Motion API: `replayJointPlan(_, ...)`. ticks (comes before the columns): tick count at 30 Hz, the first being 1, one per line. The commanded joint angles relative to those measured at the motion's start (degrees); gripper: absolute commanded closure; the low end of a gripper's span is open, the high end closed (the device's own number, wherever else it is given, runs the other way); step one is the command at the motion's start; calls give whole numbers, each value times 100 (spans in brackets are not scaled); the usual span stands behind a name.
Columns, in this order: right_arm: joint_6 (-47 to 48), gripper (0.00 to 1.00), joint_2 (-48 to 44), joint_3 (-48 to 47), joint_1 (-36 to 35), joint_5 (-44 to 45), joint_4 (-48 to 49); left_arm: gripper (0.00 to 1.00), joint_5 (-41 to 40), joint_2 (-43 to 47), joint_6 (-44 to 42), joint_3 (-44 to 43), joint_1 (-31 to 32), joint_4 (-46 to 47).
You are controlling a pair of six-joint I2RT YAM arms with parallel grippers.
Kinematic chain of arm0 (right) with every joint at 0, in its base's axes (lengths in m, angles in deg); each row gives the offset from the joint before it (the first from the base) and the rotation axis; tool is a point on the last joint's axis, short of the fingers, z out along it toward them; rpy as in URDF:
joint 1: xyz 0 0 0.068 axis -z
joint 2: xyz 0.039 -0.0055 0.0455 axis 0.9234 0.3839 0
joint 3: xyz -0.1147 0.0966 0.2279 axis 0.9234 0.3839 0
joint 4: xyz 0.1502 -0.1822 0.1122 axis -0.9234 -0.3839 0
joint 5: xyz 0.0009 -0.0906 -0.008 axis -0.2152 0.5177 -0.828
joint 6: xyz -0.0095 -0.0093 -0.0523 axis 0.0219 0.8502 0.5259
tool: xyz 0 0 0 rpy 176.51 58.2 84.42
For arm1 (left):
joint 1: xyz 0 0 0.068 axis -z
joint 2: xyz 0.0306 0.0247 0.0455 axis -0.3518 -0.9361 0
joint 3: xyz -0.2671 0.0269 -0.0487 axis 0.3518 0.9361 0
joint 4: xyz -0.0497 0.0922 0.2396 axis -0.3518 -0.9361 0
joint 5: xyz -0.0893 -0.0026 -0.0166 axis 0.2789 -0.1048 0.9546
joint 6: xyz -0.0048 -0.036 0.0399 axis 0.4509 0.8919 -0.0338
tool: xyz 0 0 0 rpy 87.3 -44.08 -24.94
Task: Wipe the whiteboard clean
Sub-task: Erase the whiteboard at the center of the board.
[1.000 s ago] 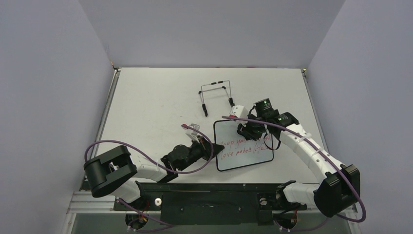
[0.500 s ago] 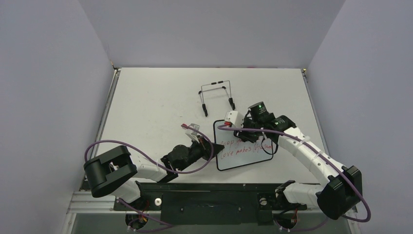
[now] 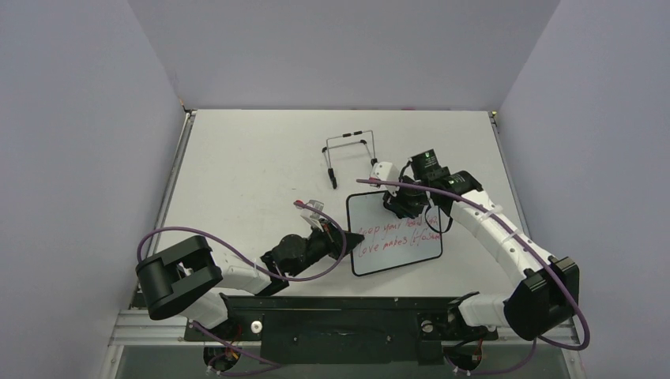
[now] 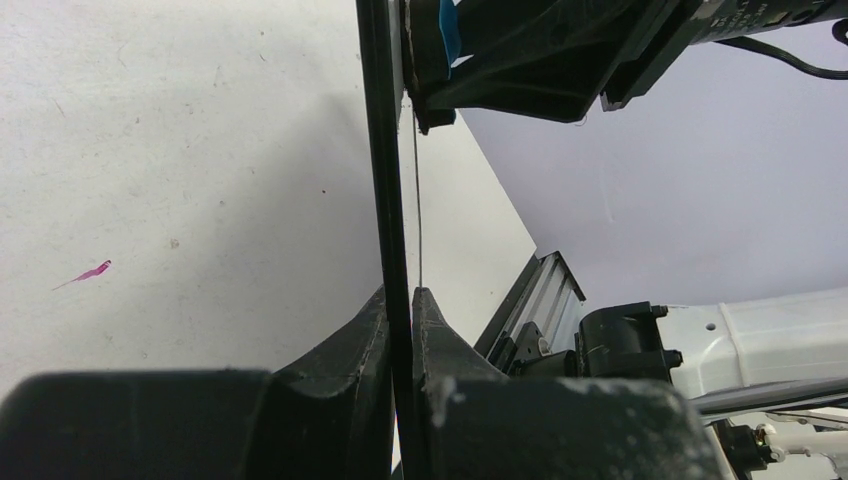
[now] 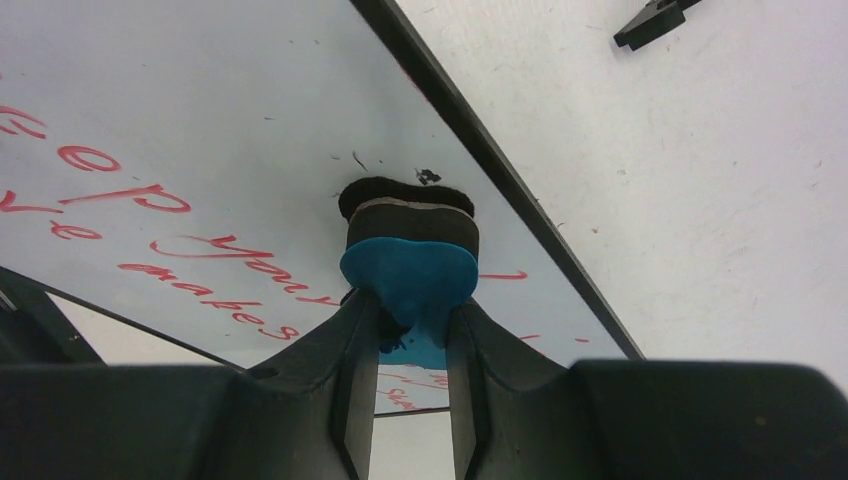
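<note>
The whiteboard [image 3: 395, 237] is held up off the table, with red handwriting across its lower half; it also shows in the right wrist view [image 5: 200, 150]. My left gripper [image 3: 341, 243] is shut on the board's left edge; in the left wrist view the black frame [image 4: 385, 180] runs edge-on between my fingers. My right gripper [image 3: 408, 207] is shut on the small blue eraser [image 5: 410, 275] and presses its dark felt pad onto the board near its far right edge. The eraser's blue also shows in the left wrist view [image 4: 449, 30].
A black wire stand [image 3: 351, 154] stands on the table beyond the board. The small clear and red piece on my left arm shows left of the board's far corner. Walls close in the left, right and back of the table [image 3: 237, 174].
My right gripper with the eraser swept left over the board's upper part, then back right toward the far right edge. The red writing at the right is still there. The left gripper stayed still.
</note>
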Motion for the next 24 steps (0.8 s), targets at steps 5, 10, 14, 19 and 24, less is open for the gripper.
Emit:
replayJointPlan(5,365,100,-374,634,-367,-197,200,100,740,133,-353,-166,178,599)
replayJointPlan(10,330,100,-582,873,183,-65,298,100,740,175,-370,-161,178,587)
replayJointPlan(14,208,100,-338,514,366,58,500,100,740,157,-378,-191,176,567)
replayJointPlan(19,-15,100,6,-186,308,-68,557,100,740,160,-370,-201,176,546)
replayJointPlan(24,137,100,-212,188,-191,-281,327,100,740,179,-375,-184,176,508)
